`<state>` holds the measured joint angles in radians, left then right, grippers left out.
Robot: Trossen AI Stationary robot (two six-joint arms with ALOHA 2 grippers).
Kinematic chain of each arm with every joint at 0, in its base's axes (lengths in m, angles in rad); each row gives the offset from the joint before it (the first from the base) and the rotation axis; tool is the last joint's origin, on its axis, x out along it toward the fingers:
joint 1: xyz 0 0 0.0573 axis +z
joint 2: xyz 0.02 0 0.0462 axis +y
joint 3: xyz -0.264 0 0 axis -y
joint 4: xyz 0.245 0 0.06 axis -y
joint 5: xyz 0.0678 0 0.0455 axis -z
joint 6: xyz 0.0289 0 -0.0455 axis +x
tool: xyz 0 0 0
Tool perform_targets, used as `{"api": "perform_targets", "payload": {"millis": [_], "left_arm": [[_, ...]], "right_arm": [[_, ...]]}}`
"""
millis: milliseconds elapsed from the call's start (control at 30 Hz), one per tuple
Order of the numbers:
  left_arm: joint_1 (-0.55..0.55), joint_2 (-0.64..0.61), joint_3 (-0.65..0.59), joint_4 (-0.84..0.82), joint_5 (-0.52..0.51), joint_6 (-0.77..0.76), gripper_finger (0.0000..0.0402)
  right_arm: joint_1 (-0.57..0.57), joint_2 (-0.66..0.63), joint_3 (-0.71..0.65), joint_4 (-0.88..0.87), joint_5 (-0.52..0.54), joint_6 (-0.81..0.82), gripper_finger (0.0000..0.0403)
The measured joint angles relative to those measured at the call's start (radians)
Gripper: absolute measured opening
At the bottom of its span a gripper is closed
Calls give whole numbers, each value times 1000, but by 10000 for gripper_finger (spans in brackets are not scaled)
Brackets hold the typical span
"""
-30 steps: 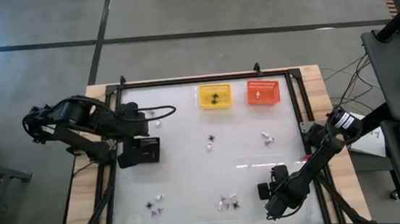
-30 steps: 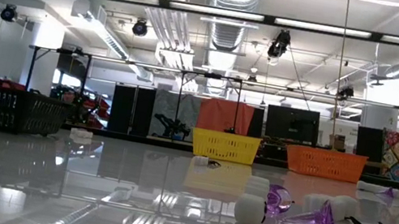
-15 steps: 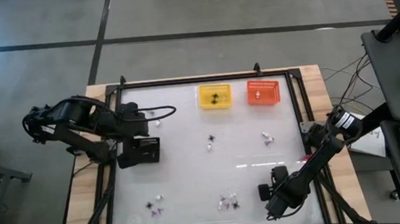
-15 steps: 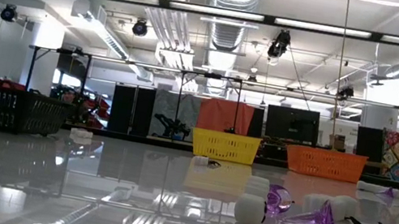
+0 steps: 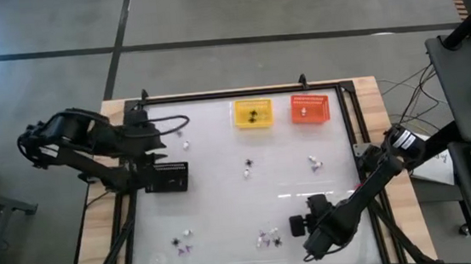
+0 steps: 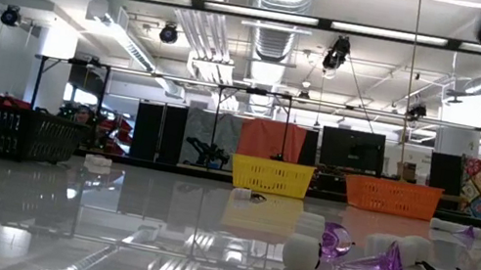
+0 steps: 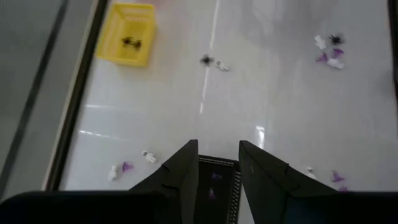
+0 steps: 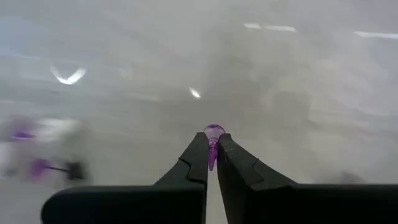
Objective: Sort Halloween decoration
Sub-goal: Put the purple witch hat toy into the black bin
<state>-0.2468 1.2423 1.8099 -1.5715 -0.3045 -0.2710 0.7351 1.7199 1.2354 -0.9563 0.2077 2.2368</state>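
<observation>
Between right gripper jaws, purple trinket pinched, seemingly; high view hides it. Left gripper jaws spread above glossy counter.

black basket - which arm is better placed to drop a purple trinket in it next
Right: its pincer is shut on a purple trinket. The left pincer is open above the black basket, holding nothing.

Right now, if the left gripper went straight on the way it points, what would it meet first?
Probably the bare tabletop past the black basket, well below the left gripper, though depth is unclear.
</observation>
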Motion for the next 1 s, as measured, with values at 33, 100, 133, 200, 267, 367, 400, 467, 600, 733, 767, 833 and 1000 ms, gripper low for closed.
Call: {"api": "perform_targets", "payload": {"millis": [33, 100, 133, 200, 267, 367, 400, 467, 600, 733, 767, 833, 1000], "left_arm": [[0, -13, -3, 0, -10, -1, 98], [0, -38, -11, 0, -32, -7, 98], [0, -50, -18, 0, -42, -13, 98], [0, -76, -37, 0, -62, -31, 98], [0, -107, -68, 0, -101, -55, 98], [0, -155, -124, 4, -151, -102, 98], [0, -171, -147, 8, -158, -119, 98], [0, -199, -192, 18, -160, -149, 98], [0, -252, -278, 54, -160, -205, 98], [0, -287, -347, 112, -171, -242, 98], [0, -293, -363, 135, -176, -250, 98], [0, -301, -390, 164, -177, -264, 98], [0, -311, -468, 241, -185, -267, 98]], "right_arm": [[-13, 0, 11, 2, 32, -19, 11], [-44, 0, 32, 3, 77, -74, 11], [-62, 0, 42, 3, 92, -105, 11], [-99, 0, 61, 5, 118, -171, 11], [-140, 0, 78, 11, 141, -251, 11], [-208, 0, 107, 30, 160, -386, 11], [-232, 0, 117, 36, 161, -432, 11], [-276, 0, 134, 57, 162, -530, 11], [-372, 0, 156, 119, 160, -721, 11], [-464, 0, 164, 236, 147, -908, 11], [-485, 0, 164, 271, 135, -950, 11], [-525, 0, 164, 330, 110, -1029, 11], [-612, 0, 164, 467, 47, -1196, 11]]}}
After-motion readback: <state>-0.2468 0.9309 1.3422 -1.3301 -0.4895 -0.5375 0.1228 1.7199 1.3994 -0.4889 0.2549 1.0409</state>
